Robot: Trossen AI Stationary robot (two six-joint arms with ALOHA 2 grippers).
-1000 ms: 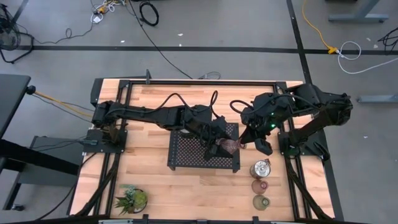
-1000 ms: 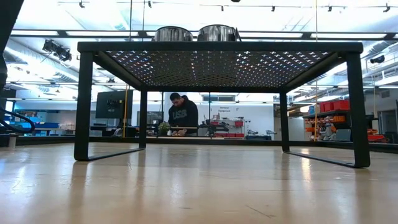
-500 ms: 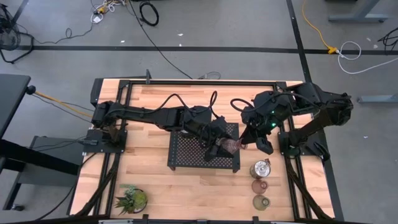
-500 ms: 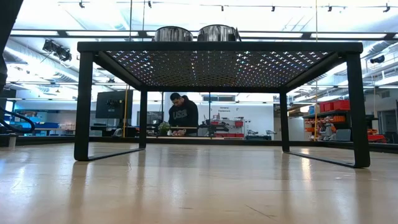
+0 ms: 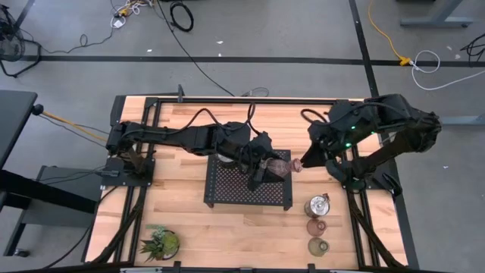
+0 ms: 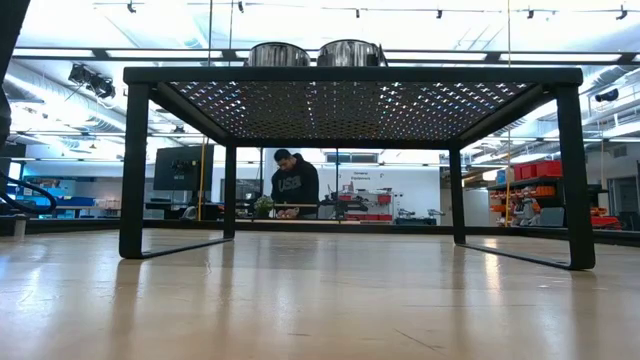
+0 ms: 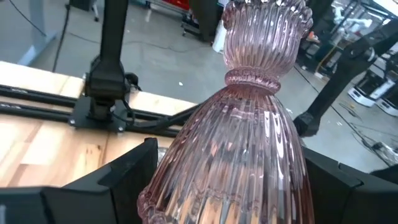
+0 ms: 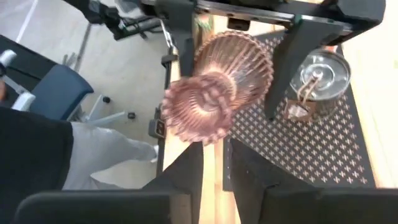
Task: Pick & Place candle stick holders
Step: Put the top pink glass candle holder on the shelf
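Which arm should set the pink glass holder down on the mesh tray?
Left. The left gripper is shut on the pink glass holder, tilted over the right edge of the mesh tray. The right gripper is slightly open beside it, gripping nothing, so the left can probably just lower it.

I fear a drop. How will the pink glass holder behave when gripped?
The holder is ribbed glass, so probably rigid and fragile; the ribs may help the left tool bite. It flares from a narrow neck, so it could pivot in the grip. On its side it would likely roll in an arc.
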